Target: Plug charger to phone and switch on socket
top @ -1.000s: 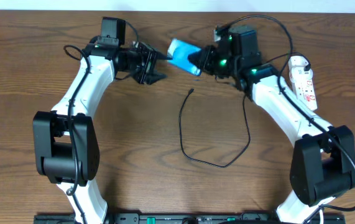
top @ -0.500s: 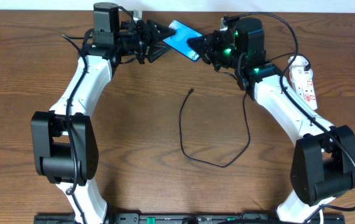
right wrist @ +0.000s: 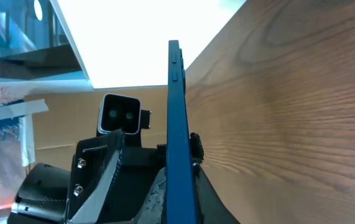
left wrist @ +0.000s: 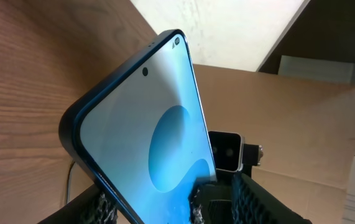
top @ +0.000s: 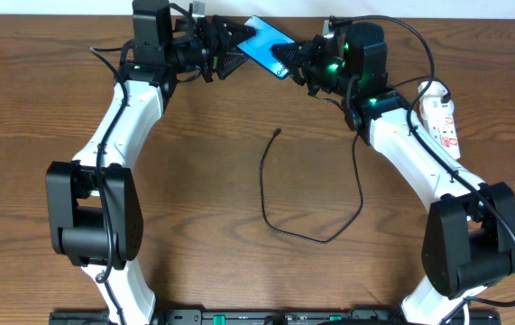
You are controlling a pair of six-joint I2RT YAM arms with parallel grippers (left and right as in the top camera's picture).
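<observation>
The phone [top: 269, 43] is held up off the surface [top: 185, 190] at the far edge, between the two grippers, with its blue screen facing up and tilted. The right gripper [top: 295, 61] is clamped on the phone's right end. In the right wrist view the phone [right wrist: 177, 118] is seen edge-on, pinched between the fingers [right wrist: 106, 168]. The left gripper [top: 232, 45] is positioned at the phone's left end with jaws apart. In the left wrist view the screen [left wrist: 146, 124] is seen rising from between the fingers [left wrist: 255, 202], and contact with them cannot be told.

The charger [top: 320, 241] is left lying on the surface mid-scene as a loose black loop. Its plug tip [top: 278, 134] is pointed toward the far side, well apart from the phone and held by nothing. Its other end is lost under the right arm.

The socket [top: 442, 117] is laid at the right edge of the surface, beside the right arm and untouched. Its switch state cannot be told.
</observation>
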